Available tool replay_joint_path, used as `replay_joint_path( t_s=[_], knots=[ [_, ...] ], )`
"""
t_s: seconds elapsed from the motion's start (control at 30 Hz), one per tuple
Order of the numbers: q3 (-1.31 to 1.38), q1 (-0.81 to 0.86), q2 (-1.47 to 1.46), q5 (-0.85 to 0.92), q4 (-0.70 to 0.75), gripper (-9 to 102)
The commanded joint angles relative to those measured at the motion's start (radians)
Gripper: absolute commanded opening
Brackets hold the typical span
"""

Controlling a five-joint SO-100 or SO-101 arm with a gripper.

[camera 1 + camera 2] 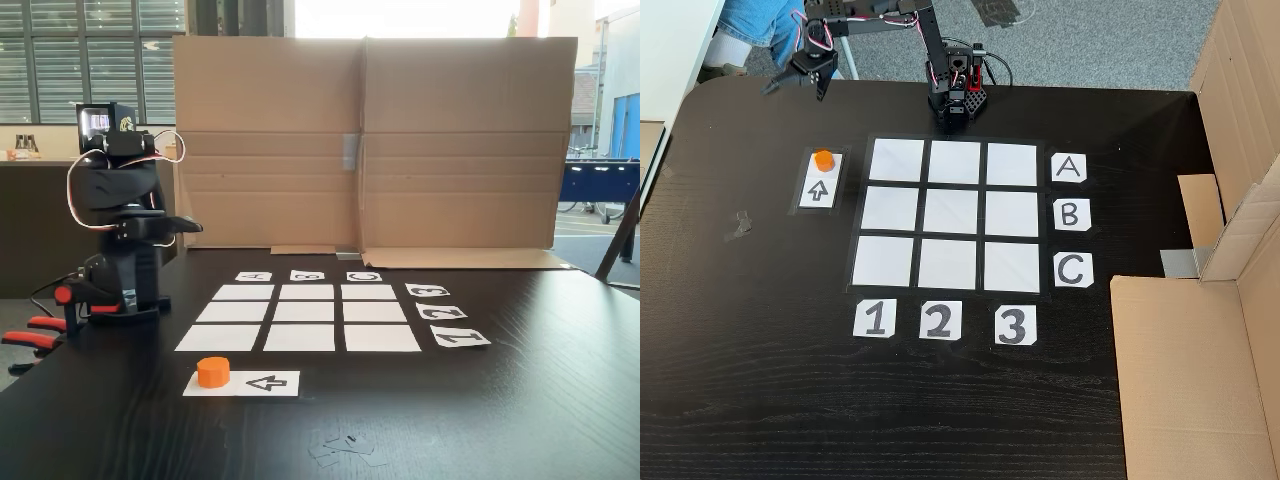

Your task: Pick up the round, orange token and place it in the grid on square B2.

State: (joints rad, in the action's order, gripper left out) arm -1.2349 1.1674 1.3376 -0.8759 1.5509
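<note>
The orange token stands on one end of a white paper strip with a black arrow. The grid of nine white rectangles lies mid-table, and its centre cell, square B2, is bare. My gripper hangs above the table with the arm folded. In a fixed view it sits just past the token's end of the strip. It looks open and holds nothing.
Letter cards A, B, C and number cards 1, 2, 3 border the grid. A cardboard wall closes one side. Orange clamps grip the table edge by the arm's base. A tape scrap lies near the edge.
</note>
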Motion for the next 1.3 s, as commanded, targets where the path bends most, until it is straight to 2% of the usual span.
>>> replay_joint_path(
  t_s=[0.0, 0.63, 1.27],
  knots=[
    [0.026, -0.035, -0.011, 0.017, 0.008, 88],
    [0.100, -0.195, -0.221, -0.005, 0.008, 88],
    [0.241, -0.195, -0.382, -0.017, 0.008, 88]
  ],
)
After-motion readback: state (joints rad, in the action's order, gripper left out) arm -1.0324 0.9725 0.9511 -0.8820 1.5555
